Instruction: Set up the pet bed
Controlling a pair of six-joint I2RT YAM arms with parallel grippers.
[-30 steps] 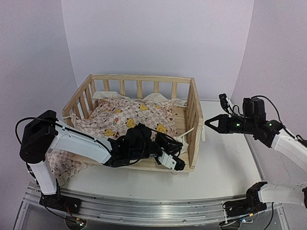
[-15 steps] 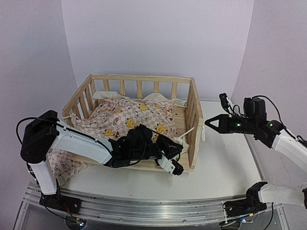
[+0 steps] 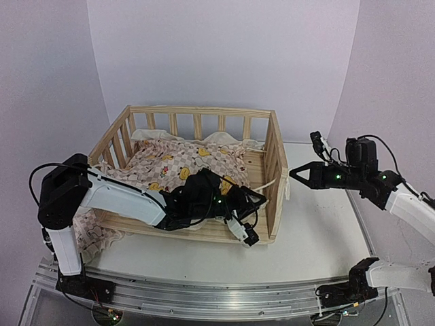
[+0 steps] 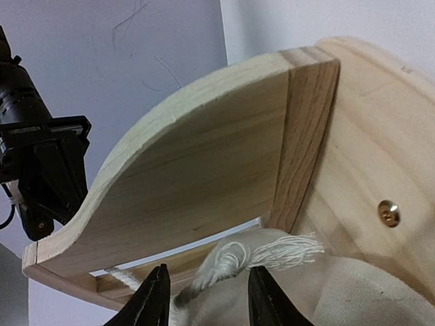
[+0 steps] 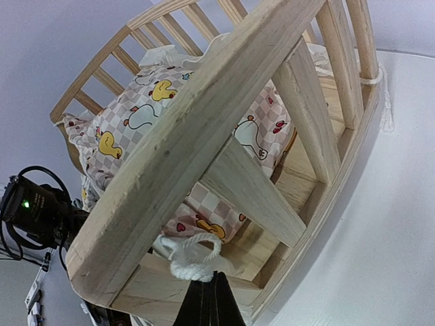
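- The pet bed's pine frame [image 3: 201, 110] stood mid-table, with the checked cushion [image 3: 183, 159] rumpled inside and one corner spilling out at the near left.
- A tie string [image 4: 253, 257] lay between the parted fingers of the left hand [image 4: 207, 302] at the frame's near right corner. Ungripped, it could slip away untied.
- A tug there might drag the light frame across the table [image 3: 319, 231].
- The right hand [image 3: 298, 173], pinched shut at a tie string, stood close by the frame's right side.

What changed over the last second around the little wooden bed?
The left arm shifted only slightly over the cushion. The left gripper stayed at the near right corner of the frame, fingers now apart around the tie string, seemingly released. The right gripper, frame and cushion stayed put.
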